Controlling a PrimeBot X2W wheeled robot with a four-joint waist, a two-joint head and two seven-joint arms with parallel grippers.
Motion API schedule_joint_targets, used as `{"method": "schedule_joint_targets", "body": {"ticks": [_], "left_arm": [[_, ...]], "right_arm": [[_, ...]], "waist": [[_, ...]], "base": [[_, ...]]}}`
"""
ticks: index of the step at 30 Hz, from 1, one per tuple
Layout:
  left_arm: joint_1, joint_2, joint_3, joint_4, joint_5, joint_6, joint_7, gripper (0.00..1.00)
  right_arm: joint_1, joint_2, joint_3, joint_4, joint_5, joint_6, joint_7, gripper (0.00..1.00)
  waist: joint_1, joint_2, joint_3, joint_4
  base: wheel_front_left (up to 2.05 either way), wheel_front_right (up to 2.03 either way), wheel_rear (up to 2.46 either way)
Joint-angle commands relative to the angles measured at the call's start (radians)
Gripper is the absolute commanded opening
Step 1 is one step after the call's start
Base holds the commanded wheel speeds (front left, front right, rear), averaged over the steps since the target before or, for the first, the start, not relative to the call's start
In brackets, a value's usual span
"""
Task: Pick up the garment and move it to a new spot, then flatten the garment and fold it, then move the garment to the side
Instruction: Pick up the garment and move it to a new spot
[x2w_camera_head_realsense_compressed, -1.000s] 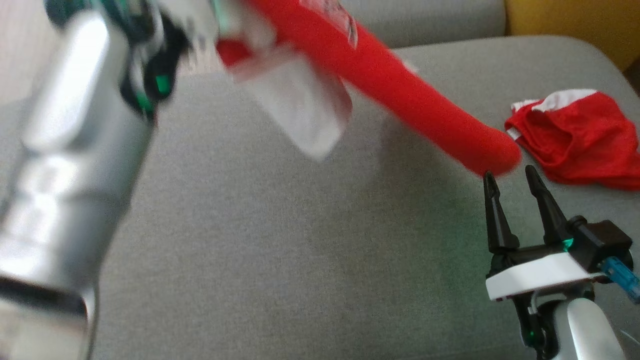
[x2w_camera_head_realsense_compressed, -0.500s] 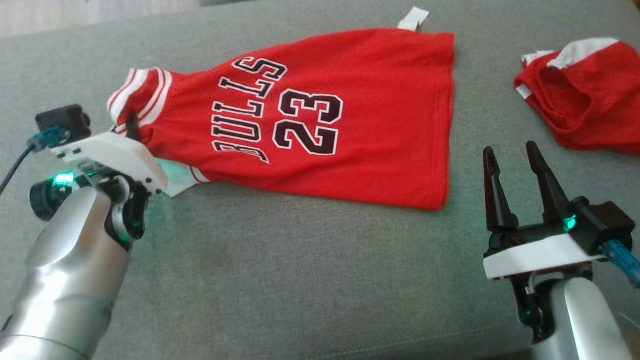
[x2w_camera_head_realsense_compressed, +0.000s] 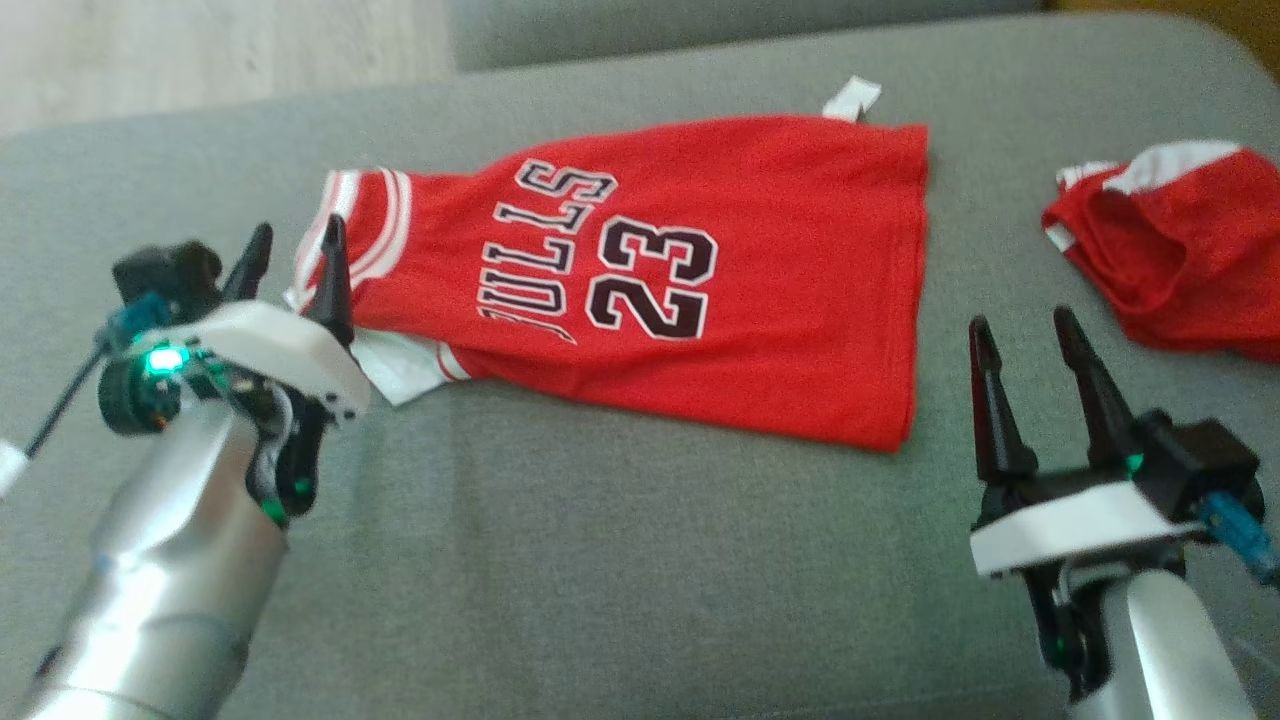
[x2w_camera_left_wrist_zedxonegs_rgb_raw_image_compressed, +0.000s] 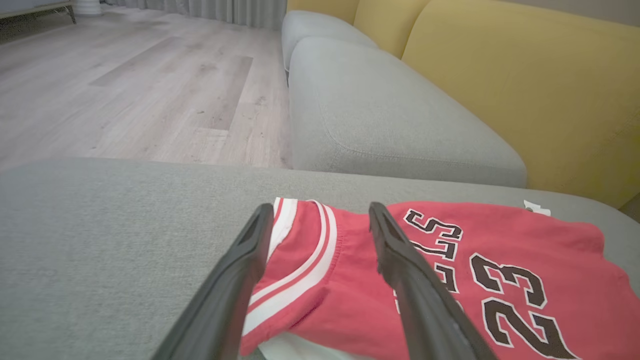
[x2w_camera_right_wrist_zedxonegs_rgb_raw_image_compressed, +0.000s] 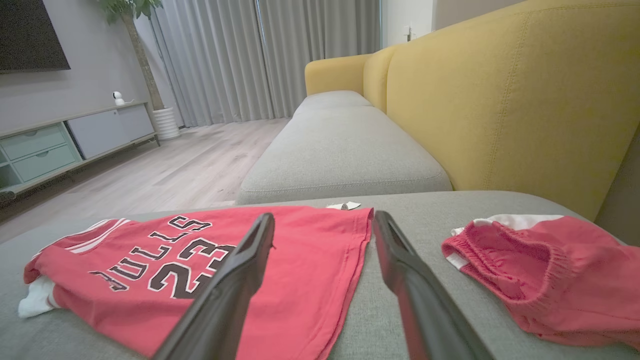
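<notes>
The garment (x2w_camera_head_realsense_compressed: 780, 290) is a red jersey with black "BULLS 23" lettering, spread nearly flat on the grey sofa seat (x2w_camera_head_realsense_compressed: 600, 560). Its white-striped shoulder end points left and its hem right. My left gripper (x2w_camera_head_realsense_compressed: 298, 228) stands open at that shoulder end. In the left wrist view the striped edge of the garment (x2w_camera_left_wrist_zedxonegs_rgb_raw_image_compressed: 305, 260) lies loose between the spread fingers of the left gripper (x2w_camera_left_wrist_zedxonegs_rgb_raw_image_compressed: 320, 207). My right gripper (x2w_camera_head_realsense_compressed: 1020, 320) is open and holds nothing, just right of the hem's near corner. In the right wrist view the right gripper (x2w_camera_right_wrist_zedxonegs_rgb_raw_image_compressed: 324, 215) points over the garment (x2w_camera_right_wrist_zedxonegs_rgb_raw_image_compressed: 310, 250) at its hem.
A second red piece of clothing (x2w_camera_head_realsense_compressed: 1170, 250) lies crumpled on the seat to the right, beside my right gripper. A yellow backrest (x2w_camera_right_wrist_zedxonegs_rgb_raw_image_compressed: 500, 100) runs behind. Another grey cushion (x2w_camera_left_wrist_zedxonegs_rgb_raw_image_compressed: 375, 115) adjoins the far side, with wooden floor (x2w_camera_left_wrist_zedxonegs_rgb_raw_image_compressed: 125, 90) beyond the left edge.
The jersey swung through the air a second ago, then landed spread on the seat. My left gripper has since opened and let go of the shoulder. The head view shifted; the right gripper stayed put.
</notes>
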Motion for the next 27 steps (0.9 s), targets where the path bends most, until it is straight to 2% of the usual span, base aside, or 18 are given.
{"method": "schedule_joint_targets", "body": {"ticks": [1, 6, 10, 20, 27], "left_arm": [[0.003, 0.028, 0.03, -0.035, -0.004, -0.007, -0.02, 1.0], [0.089, 0.025, 0.032, -0.093, -0.024, -0.013, -0.048, 1.0], [0.201, 0.042, 0.03, -0.185, -0.028, 0.013, -0.074, 1.0], [0.511, 0.091, 0.021, -0.471, 0.009, 0.152, -0.157, 1.0], [0.652, 0.103, 0.012, -0.599, 0.06, 0.248, -0.185, 1.0]], "right_arm": [[0.013, -0.004, 0.017, -0.024, -0.008, 0.007, -0.001, 1.0], [0.054, -0.004, 0.008, -0.02, -0.011, 0.007, 0.009, 1.0], [0.094, -0.004, -0.001, -0.03, -0.014, 0.007, 0.016, 1.0], [0.19, -0.004, -0.003, -0.036, -0.008, 0.007, 0.017, 1.0], [0.243, -0.004, 0.006, -0.025, 0.013, 0.007, 0.0, 1.0]], "waist": [[0.0, -0.0001, -0.069, 0.036], [0.0, -0.0001, -0.146, 0.069], [0.0, -0.0001, -0.184, 0.099], [0.0, -0.0001, -0.225, 0.152], [0.0, -0.0001, -0.232, 0.167]], "base": [[0.0, 0.0, 0.0], [0.0, 0.0, 0.0], [0.0, 0.0, 0.0], [0.0, 0.0, 0.0], [0.0, 0.0, 0.0]]}}
